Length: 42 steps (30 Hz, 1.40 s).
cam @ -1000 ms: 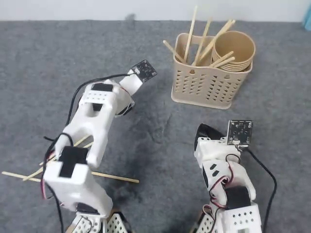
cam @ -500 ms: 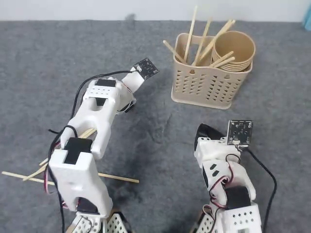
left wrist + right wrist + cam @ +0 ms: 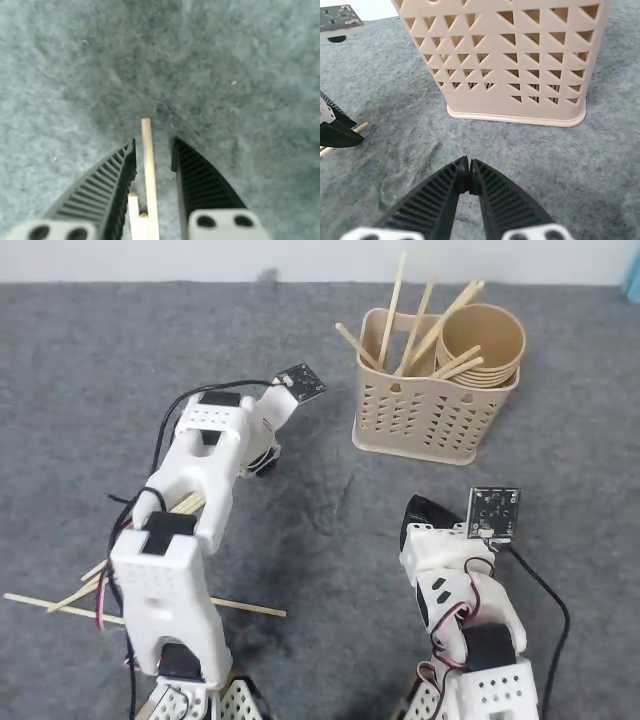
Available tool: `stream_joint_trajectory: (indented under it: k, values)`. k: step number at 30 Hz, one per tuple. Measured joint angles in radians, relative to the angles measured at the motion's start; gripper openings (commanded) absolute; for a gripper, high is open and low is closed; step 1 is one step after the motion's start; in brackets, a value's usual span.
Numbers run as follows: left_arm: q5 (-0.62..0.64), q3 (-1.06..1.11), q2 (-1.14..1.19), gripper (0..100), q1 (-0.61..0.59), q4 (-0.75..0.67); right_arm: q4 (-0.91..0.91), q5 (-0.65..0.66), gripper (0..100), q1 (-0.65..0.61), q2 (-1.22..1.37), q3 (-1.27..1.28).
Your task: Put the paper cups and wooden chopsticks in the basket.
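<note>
The left gripper (image 3: 153, 142) is closing around a wooden chopstick at the tabletop's (image 3: 100, 360) middle. The right gripper (image 3: 469, 163), fingers together, faces the basket (image 3: 510, 60) by the far edge.

Probably a robotics lab: grey felt mat (image 3: 70, 360), left arm (image 3: 200, 465), right arm (image 3: 450, 570).

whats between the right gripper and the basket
The stretch is bare: just grey mat lies between the right gripper and the basket. The right wrist view shows it plainly, and the high view agrees.
</note>
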Motion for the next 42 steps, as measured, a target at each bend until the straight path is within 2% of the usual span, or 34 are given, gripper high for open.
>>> stream_joint_trajectory:
  k: [7, 16, 23, 38, 42]
  values:
    - [0.002, -0.270, 0.172, 1, 0.008, 0.232, 0.000, 0.000, 1.0, 0.000, 0.000, 0.000]
    - [0.060, -0.407, 0.206, 1, -0.005, 0.361, 0.000, 0.000, 1.0, 0.000, 0.000, 0.000]
    - [0.163, -0.430, 0.032, 1, 0.000, 0.416, 0.000, 0.000, 1.0, 0.000, 0.000, 0.000]
    - [0.397, -0.430, -0.379, 1, -0.002, 0.417, 0.000, 0.000, 1.1, 0.000, 0.000, 0.000]
    - [0.425, -0.342, -0.503, 1, -0.003, 0.414, 0.000, 0.000, 1.0, 0.000, 0.000, 0.000]
